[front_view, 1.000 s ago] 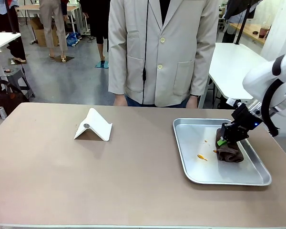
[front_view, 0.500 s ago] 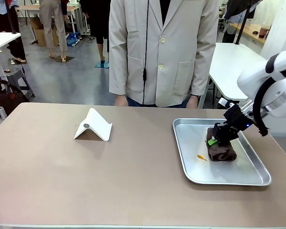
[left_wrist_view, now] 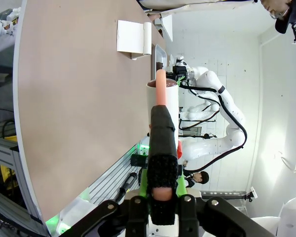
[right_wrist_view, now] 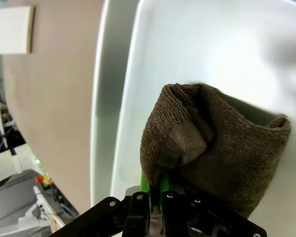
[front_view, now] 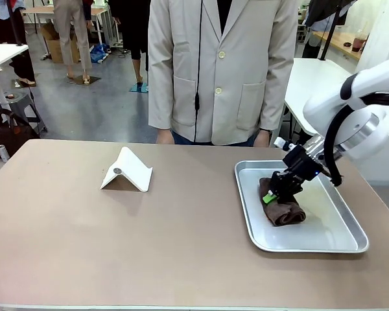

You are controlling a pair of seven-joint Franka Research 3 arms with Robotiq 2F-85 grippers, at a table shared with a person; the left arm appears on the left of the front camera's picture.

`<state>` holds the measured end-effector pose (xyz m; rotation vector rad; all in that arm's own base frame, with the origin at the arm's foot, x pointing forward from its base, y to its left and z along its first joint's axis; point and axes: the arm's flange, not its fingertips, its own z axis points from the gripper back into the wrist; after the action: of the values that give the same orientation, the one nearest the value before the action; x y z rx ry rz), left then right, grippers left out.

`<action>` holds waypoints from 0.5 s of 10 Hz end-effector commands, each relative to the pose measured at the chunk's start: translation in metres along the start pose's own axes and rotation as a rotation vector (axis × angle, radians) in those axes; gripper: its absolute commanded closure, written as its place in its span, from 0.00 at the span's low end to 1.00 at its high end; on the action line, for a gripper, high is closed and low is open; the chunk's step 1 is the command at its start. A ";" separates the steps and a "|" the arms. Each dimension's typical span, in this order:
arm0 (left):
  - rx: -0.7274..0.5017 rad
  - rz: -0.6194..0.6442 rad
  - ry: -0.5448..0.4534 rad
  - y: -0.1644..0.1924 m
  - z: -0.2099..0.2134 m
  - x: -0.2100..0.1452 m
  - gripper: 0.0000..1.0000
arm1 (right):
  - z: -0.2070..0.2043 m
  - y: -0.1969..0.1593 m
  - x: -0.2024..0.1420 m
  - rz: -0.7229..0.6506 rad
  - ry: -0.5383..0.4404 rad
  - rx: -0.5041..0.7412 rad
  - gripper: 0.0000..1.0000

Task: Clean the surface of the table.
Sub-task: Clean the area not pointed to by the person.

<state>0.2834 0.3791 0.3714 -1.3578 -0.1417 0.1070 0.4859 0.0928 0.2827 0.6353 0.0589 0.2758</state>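
The taupe-brown table (front_view: pixel 117 246) stretches across the front view. At its right end, my right gripper (front_view: pixel 270 196) is shut on a folded brown cloth (front_view: pixel 285 212) and presses it onto the floor of a silver tray (front_view: pixel 311 247), near the tray's left side. From the right wrist, the cloth (right_wrist_view: pixel 217 143) bunches up over my fingers (right_wrist_view: pixel 155 197), with the tray's rim (right_wrist_view: pixel 101 98) and the table (right_wrist_view: pixel 54 98) to the left. My left gripper (left_wrist_view: pixel 162 114) hovers off the table's (left_wrist_view: pixel 79 98) edge, shut on a thick black handle-like thing with a salmon-pink tip (left_wrist_view: pixel 160 89).
A white folded stand (front_view: pixel 127 171) sits on the table left of centre. A person in a beige jacket (front_view: pixel 220 71) stands at the far edge with both hands down. A white cylinder (left_wrist_view: pixel 170 101) sits just past my left fingertips.
My right gripper has dragged the cloth leftward across the tray floor, over the small orange speck, which no longer shows. The stand and the person have stayed put.
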 end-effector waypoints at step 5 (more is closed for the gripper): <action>0.000 0.010 -0.001 -0.005 -0.002 -0.003 0.91 | -0.029 0.027 -0.021 0.120 0.087 0.049 1.00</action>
<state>0.2833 0.3791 0.3714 -1.3578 -0.1416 0.1073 0.4710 0.1193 0.2793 0.6627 0.1030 0.3799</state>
